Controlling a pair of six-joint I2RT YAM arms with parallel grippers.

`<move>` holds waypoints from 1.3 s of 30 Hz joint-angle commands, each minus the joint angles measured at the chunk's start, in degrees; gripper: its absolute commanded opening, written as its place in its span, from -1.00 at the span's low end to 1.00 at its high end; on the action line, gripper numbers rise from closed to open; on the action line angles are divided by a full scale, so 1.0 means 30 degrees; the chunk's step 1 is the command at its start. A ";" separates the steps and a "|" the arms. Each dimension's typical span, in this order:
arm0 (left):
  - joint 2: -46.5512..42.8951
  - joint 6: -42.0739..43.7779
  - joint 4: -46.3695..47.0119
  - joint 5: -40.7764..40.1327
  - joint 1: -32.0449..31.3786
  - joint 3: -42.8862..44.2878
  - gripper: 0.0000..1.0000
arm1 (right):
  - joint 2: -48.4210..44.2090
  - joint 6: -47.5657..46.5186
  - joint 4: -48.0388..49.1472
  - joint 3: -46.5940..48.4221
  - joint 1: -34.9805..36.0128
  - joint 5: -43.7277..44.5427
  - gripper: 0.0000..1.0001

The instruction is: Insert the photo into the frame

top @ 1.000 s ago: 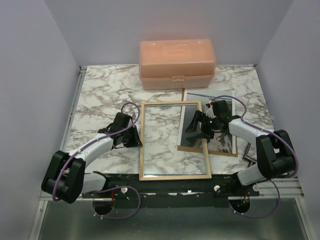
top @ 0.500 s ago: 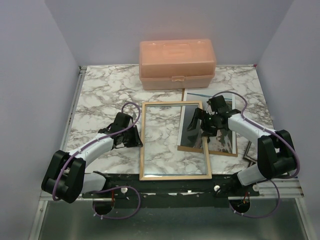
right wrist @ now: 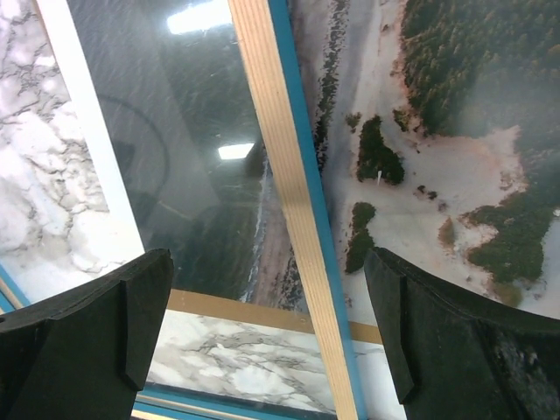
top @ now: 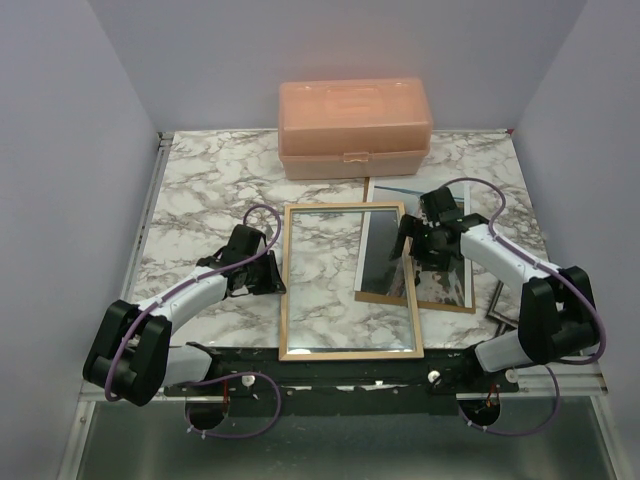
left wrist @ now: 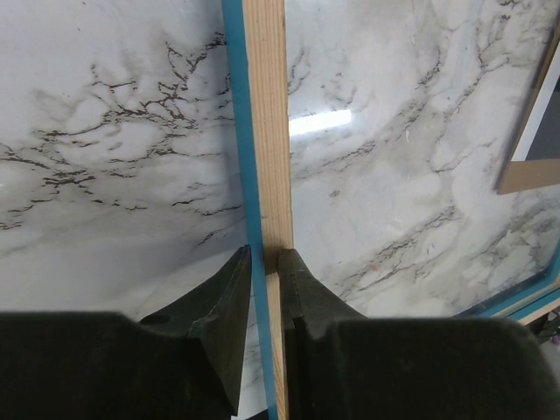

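We have the left gripper (left wrist: 265, 255) pinched shut on the left rim of the frame (top: 283, 300), which lies flat, wood side up. Our right gripper (right wrist: 267, 262) hovers wide open and empty over the frame's right rim, which overlaps the photo (right wrist: 437, 175) on its brown backing board (top: 385, 297). The photo is not yet in the frame, so we judge the main work remains

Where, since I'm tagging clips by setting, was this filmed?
Probably a robot lab test cell: plain pale lilac walls box in a marble-patterned tabletop, and two white-and-black robot arms are bolted to a black rail at its near edge.
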 commanded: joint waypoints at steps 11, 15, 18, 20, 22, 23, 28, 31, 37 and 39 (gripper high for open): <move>-0.0114 0.0129 -0.0111 0.0474 -0.0089 -0.0482 0.34 | -0.0058 0.0363 0.2278 -0.2515 -0.0054 -0.4037 1.00; 0.0004 -0.0175 0.0366 0.1297 -0.0094 -0.0220 0.36 | -0.0239 0.0942 0.3239 -0.2958 0.0057 -0.5552 0.99; 0.0171 -0.0347 0.0341 0.1528 -0.0068 0.0310 0.36 | -0.0210 0.1443 0.3877 -0.2908 0.0513 -0.6213 0.99; 0.0388 -0.0390 0.0024 0.1308 -0.0067 0.0831 0.36 | -0.0016 0.1782 0.4147 -0.2730 0.0946 -0.6292 0.99; 0.0683 -0.0391 -0.0456 0.0952 -0.0082 0.1347 0.36 | 0.0261 0.2153 0.4570 -0.2637 0.1383 -0.6406 0.99; 0.0912 -0.0372 -0.0823 0.0610 -0.0060 0.1696 0.36 | 0.0424 0.2368 0.4828 -0.2611 0.1624 -0.6450 0.99; 0.1455 -0.0395 -0.2534 -0.1433 0.0018 0.2850 0.36 | 0.1184 0.3096 0.5635 -0.2159 0.2581 -0.6357 0.99; 0.1464 -0.0291 -0.3223 -0.2249 0.0045 0.3444 0.37 | 0.1622 0.3341 0.5933 -0.1627 0.3072 -0.6413 0.99; 0.1182 0.0071 -0.4532 -0.3723 0.0253 0.4232 0.37 | 0.3047 0.3918 0.6676 -0.0271 0.4377 -0.6329 0.99; 0.1120 0.0163 -0.4869 -0.4165 0.0394 0.4329 0.37 | 0.3690 0.4091 0.6932 0.0146 0.4825 -0.6263 0.99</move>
